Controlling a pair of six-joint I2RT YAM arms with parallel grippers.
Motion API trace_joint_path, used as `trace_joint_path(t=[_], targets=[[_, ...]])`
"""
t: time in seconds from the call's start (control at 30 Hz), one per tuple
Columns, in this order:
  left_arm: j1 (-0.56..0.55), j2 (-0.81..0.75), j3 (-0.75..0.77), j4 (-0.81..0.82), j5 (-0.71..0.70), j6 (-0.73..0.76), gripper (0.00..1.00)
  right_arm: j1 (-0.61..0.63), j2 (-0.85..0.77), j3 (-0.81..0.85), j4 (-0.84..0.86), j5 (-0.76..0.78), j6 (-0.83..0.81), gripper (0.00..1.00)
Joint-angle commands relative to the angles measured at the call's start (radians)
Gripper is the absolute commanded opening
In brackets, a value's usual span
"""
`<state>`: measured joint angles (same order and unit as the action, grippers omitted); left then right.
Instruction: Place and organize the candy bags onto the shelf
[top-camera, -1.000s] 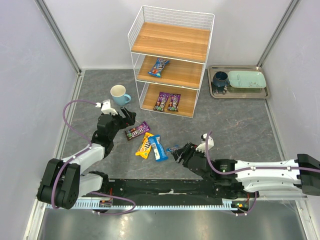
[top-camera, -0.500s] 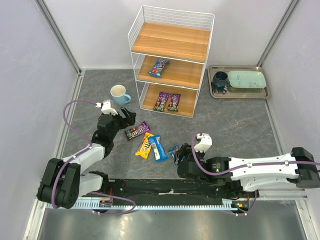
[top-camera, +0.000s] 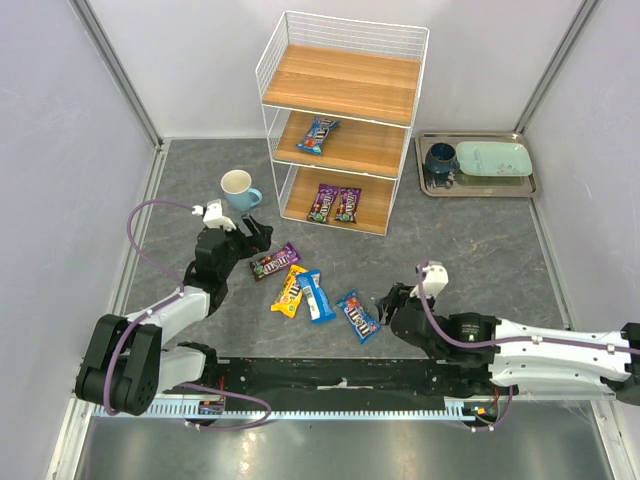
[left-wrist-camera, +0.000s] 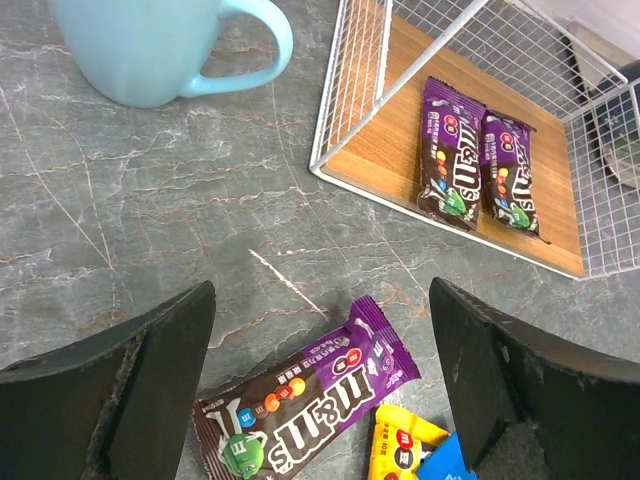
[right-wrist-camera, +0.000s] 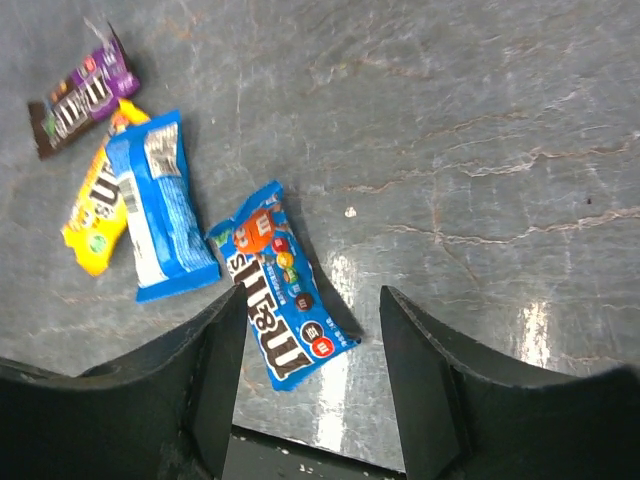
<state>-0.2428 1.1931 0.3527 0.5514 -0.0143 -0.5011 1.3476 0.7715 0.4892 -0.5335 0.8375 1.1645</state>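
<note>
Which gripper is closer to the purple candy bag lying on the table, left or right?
Left. The left gripper is right next to the purple bag; the right gripper is farther off, beside a blue bag.

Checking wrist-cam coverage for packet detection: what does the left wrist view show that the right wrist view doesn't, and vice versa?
Left wrist only: the light-blue mug and the shelf, whose bottom board holds the shelved purple packets, two side by side.

Right wrist only: the face-up blue packet, lying on the table on its own.

Both: the loose purple packet on the table, the yellow packet, and the second blue packet against it. The left wrist view catches only a corner of that one.
</note>
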Motion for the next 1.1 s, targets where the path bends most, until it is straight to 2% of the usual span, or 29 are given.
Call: trace_joint_path(t=[0.0, 0.13, 0.23, 0.5, 0.67, 1.07], targets=[[-0.001, 0.005, 0.017, 0.042, 0.03, -0.031, 0.94, -0.045, 0.093, 0.005, 0.13, -0.196, -0.196, 0.63], [-0.001, 0.002, 0.017, 0.041, 0.028, -0.03, 0.94, -0.045, 0.309, 0.08, 0.159, -0.238, -0.261, 0.64], [-0.001, 0.0, 0.017, 0.041, 0.028, -0.028, 0.94, -0.048, 0.366, 0.083, 0.199, -0.244, -0.287, 0.66], [-0.001, 0.008, 0.019, 0.042, 0.031, -0.031, 0.94, -0.106, 0.316, -0.041, 0.357, -0.33, -0.301, 0.71], [-0.001, 0.007, 0.019, 0.042, 0.031, -0.031, 0.94, -0.142, 0.281, -0.077, 0.382, -0.38, -0.307, 0.7], [-0.001, 0.005, 0.017, 0.044, 0.033, -0.031, 0.94, -0.153, 0.313, -0.11, 0.469, -0.449, -0.276, 0.64]])
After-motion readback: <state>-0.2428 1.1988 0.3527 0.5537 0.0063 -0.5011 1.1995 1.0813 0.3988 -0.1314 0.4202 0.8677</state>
